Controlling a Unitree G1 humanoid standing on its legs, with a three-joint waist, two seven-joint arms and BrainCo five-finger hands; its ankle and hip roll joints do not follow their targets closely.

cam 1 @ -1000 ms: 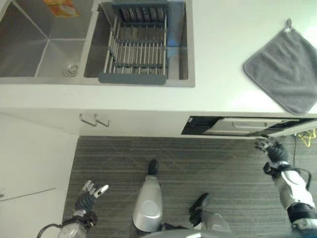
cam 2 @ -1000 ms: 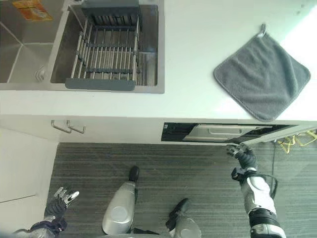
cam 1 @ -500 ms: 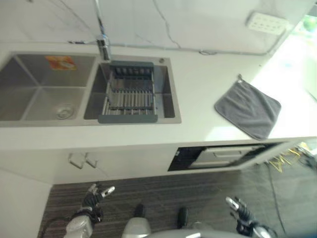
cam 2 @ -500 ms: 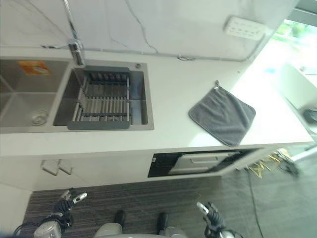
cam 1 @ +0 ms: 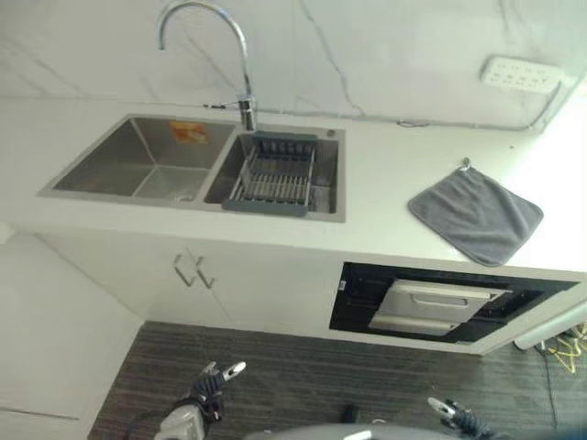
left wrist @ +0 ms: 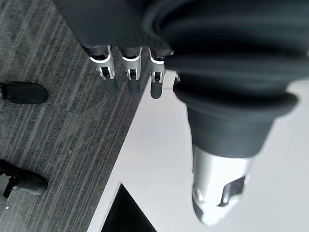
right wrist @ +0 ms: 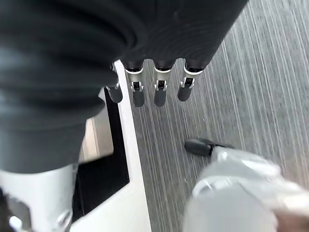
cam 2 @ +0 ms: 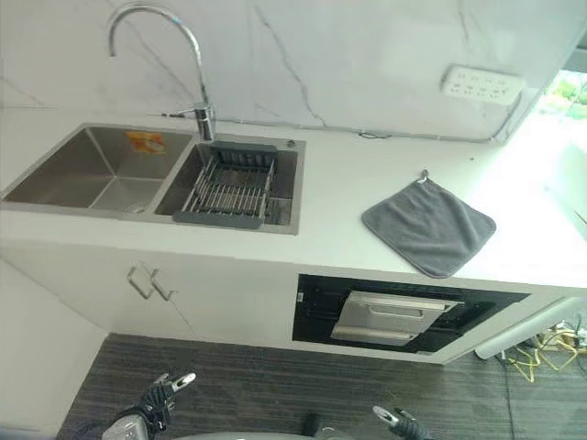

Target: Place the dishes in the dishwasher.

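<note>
One long white counter (cam 1: pixel 385 183) spans the head views, upper centre to right edge, white marbled wall (cam 2: pixel 321 55) behind it. Grey striped floor (cam 1: pixel 303 376) fills the bottom band. Double steel sink (cam 1: pixel 197 170) sits upper left of centre; empty left basin, grey wire drying rack (cam 1: pixel 273 174) in the right basin, no dishes visible in it. Curved chrome faucet (cam 1: pixel 240 55) stands behind the divider. Dishwasher (cam 1: pixel 440 302) is built in under the counter, right of centre: black opening, silver-fronted drawer pulled partway out. Grey towel (cam 1: pixel 477 213) lies flat on the counter, right side, above the dishwasher. White cabinet doors with two handles (cam 1: pixel 194 270) sit below the sink. White power strip (cam 1: pixel 521 73) on the wall, upper right.

Left hand (cam 1: pixel 213 390) is low at bottom left over the floor, fingers (left wrist: pixel 130 72) straight and relaxed in its wrist view, holding nothing. Right hand (cam 1: pixel 448 414) is at the bottom edge, right of centre, well below the dishwasher; fingers (right wrist: pixel 159 89) straight, empty.
</note>
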